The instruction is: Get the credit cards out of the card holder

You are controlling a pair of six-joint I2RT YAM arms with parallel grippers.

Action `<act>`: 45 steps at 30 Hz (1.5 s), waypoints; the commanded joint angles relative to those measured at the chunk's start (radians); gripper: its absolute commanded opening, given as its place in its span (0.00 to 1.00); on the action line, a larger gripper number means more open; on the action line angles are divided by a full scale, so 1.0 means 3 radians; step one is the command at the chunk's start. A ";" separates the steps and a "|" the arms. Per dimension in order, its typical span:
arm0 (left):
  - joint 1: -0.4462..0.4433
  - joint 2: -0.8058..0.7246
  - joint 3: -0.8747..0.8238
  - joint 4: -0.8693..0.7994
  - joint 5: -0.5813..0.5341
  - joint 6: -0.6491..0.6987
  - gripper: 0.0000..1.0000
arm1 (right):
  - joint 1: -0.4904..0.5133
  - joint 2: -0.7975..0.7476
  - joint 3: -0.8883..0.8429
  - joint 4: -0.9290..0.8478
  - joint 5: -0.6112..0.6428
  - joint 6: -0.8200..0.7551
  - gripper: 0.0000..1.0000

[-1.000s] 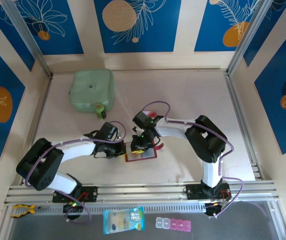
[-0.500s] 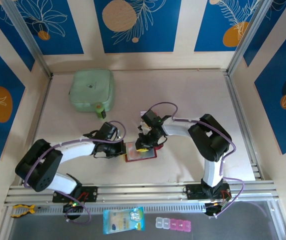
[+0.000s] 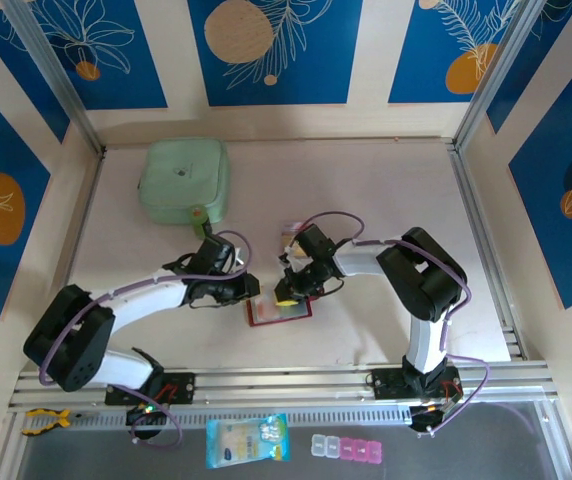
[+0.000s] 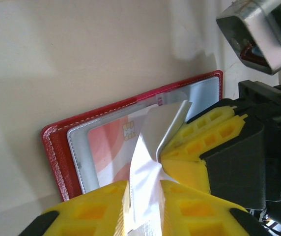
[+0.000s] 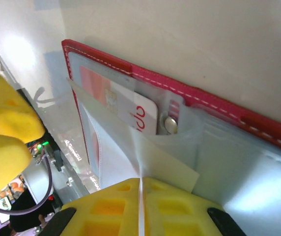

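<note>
The red card holder point(image 3: 279, 311) lies open on the table between both arms. A red-pink credit card point(image 4: 112, 143) with a chip sits in its greyish clear pocket; the same card point(image 5: 130, 107) shows red print in the right wrist view. My right gripper point(image 5: 140, 184) is shut on a clear pocket leaf point(image 5: 167, 160) and holds it raised off the card holder point(image 5: 189, 88). My left gripper point(image 4: 144, 189) is open, with that leaf point(image 4: 148, 162) passing between its fingers. From above, my left gripper point(image 3: 250, 291) is at the holder's left edge and my right gripper point(image 3: 287, 291) over its top.
A pale green pouch point(image 3: 183, 182) rests at the back left. Beyond the near rail lie a blue-white packet point(image 3: 248, 439) and pink-and-clear little boxes point(image 3: 347, 448). Metal frame posts and walls close in both sides.
My right gripper has shifted right and pulled the clear leaf up. My left gripper has risen at the card holder's edge, around the leaf.
</note>
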State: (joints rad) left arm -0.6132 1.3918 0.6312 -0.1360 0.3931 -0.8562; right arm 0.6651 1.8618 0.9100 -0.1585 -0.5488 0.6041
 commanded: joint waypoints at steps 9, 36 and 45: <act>-0.0056 0.0288 0.0074 0.0273 0.0223 -0.0159 0.31 | -0.0118 0.0032 -0.0169 0.0134 -0.0213 -0.0052 0.10; -0.0176 0.0356 0.0144 0.0556 0.0396 -0.0408 0.34 | -0.0222 -0.0764 -0.0257 -0.0063 -0.0012 0.0026 0.13; -0.0319 0.0384 0.0373 0.0405 0.0366 -0.0452 0.44 | -0.0472 -0.1295 -0.0335 -0.0382 0.0203 0.0042 0.14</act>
State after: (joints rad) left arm -0.6899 1.5196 0.7055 0.0185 0.4904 -0.9836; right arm 0.5407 1.5188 0.8318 -0.2119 -0.5049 0.6109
